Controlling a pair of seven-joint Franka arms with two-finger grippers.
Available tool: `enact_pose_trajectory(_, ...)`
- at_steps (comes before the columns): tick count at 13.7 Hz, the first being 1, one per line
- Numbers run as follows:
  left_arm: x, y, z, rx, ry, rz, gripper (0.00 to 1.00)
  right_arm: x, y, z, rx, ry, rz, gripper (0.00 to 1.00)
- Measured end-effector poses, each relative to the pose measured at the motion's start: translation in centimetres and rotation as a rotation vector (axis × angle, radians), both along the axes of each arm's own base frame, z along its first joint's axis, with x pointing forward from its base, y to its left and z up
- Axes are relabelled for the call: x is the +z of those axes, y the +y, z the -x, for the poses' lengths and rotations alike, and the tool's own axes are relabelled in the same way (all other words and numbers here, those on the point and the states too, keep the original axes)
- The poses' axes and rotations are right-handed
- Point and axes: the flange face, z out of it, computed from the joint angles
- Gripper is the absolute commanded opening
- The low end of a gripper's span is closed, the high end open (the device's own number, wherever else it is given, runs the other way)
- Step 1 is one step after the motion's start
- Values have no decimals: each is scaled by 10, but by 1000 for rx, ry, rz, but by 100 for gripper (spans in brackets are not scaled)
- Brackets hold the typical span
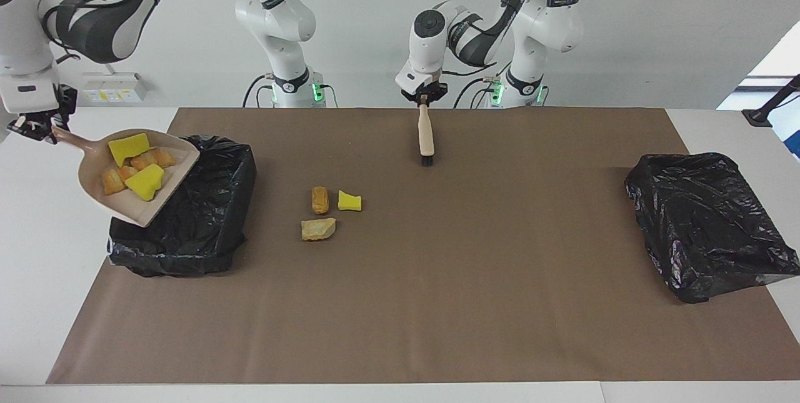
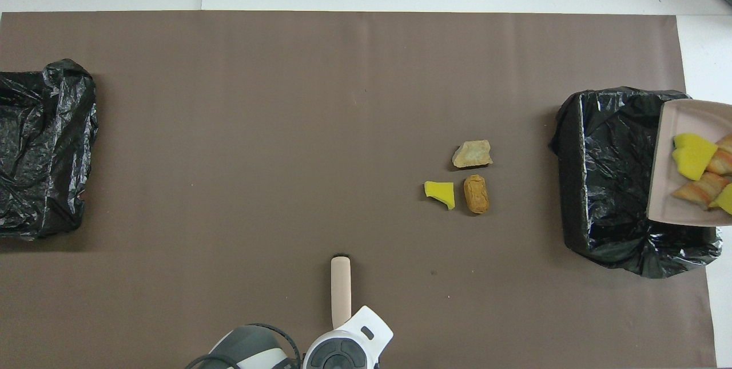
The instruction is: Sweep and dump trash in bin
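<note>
Brush rests bristles-down on the brown mat close to the robots' edge, its handle top pinched in the closed left hand. Right hand sits out past the mat at the right arm's end of the desk, clamped shut on the handle of the beige dustpan. Dustpan is raised and tilted, its lip over the open black-lined bin. Four pieces of trash ride in the pan: two yellow sponge chunks, two orange-brown lumps. Farther out on the mat, beside that bin toward the middle, three pieces lie loose: a brown lump and a yellow scrap side by side, then a tan chunk just past them. Second black bag-lined bin rests at the left arm's end.
</note>
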Motion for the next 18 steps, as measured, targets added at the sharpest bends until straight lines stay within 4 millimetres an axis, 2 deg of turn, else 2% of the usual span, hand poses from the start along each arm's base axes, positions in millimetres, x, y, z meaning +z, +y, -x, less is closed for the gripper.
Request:
enact_pose_trajectory(1,-1,0,0,-5,1,1,74,-5,4,-5,9,18,30,0)
enact_pose_trajectory(2,-1,0,-1,-8,2,2,87,-7,9,-10,26,36,67,0)
enact_pose_trajectory(5,1,1,-4,-3,2,6,94,-5,25,-21,82,53,145,0)
enact_pose_trajectory(6,3,3,-10,3,1,11,100,-5,26,-24,103,43,168,0)
enact_pose_trajectory(8,19,7,-33,3,2,29,100,-10,21,-24,131,31,198,0)
enact_pose_trajectory(11,65,23,-91,-34,-76,25,100,-14,16,-21,135,45,216,0)
enact_pose_trajectory(13,105,42,-131,-42,-129,13,100,-14,15,-21,142,51,223,0)
enact_pose_trajectory(15,150,73,-171,-73,-156,17,100,-10,16,-20,162,71,259,0)
enact_pose_trajectory(18,214,130,-222,-131,-212,46,100,-5,25,-26,211,100,332,0)
